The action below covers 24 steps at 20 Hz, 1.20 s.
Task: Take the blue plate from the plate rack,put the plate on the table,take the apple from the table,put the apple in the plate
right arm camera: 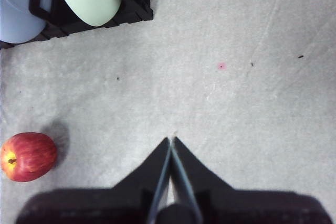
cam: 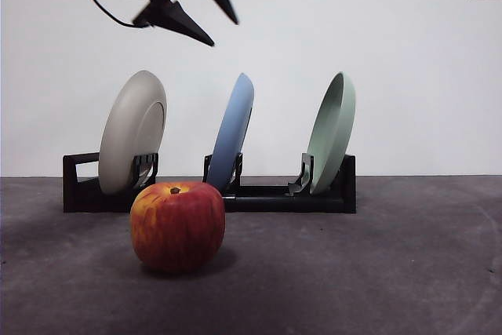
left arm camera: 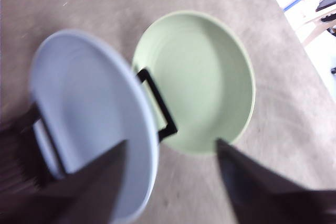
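The left gripper [cam: 223, 33] hangs spread above the blue plate [cam: 233, 132], upright in the rack [cam: 282, 194] (middle slot). The apple [cam: 177, 226] sits on the table [cam: 376, 272], near the front edge. The right gripper [right arm camera: 171, 141] is pressed together.

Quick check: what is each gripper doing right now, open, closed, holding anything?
Left gripper: open, empty, above the blue plate in the plate rack.
Right gripper: closed, empty, over the table.
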Motion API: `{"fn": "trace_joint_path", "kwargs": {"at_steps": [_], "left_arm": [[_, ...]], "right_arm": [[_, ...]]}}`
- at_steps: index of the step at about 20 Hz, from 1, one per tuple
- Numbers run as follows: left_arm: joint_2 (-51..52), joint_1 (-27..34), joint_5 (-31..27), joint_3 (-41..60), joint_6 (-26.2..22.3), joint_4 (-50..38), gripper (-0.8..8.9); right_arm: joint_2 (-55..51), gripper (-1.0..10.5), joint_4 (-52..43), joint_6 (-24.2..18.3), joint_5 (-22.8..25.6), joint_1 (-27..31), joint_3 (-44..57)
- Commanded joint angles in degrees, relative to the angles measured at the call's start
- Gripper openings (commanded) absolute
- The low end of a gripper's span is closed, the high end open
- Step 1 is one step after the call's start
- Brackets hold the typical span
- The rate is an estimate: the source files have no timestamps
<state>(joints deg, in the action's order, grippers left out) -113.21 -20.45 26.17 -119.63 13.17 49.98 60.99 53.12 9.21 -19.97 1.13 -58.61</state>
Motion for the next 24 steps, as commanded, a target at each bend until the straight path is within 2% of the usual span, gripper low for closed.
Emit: {"fn": "trace_joint_path", "kwargs": {"at_steps": [1,7,14,17,18,22,24], "left_arm": [[-2.38,-0.5,-0.52,-0.17,1.9,-2.64,4.11],[-5.66,-1.53,-1.16,-0.17,4.72,-6.73,4.07],[-7.69,-3.02,-4.24,-0.17,4.66,-4.33,3.96],[-7.78,-3.48,-5.88,-0.17,4.76,-4.31,1.68],[-7.78,-3.65,-5.86,-0.17,4.74,-4.42,1.24],[-7.78,-3.74,-5.86,-0.17,4.76,-3.76,1.11],[-7.78,-3.87,-5.86,-0.17,4.74,-3.78,0.44]], "right_arm": [[0.02,0.0,-0.04,1.14,-0.2,0.0,-0.26],[0.02,0.0,0.17,1.33,-0.17,0.0,-0.26],[0.02,0.0,0.5,1.77,0.02,0.0,-0.26],[0.02,0.0,0.87,1.77,0.04,0.0,-0.26],[0.02,0.0,0.87,1.77,0.02,0.0,-0.26],[0.02,0.0,0.94,1.77,0.04,0.0,-0.26],[0.02,0.0,0.94,1.77,0.02,0.0,-0.26]]}}
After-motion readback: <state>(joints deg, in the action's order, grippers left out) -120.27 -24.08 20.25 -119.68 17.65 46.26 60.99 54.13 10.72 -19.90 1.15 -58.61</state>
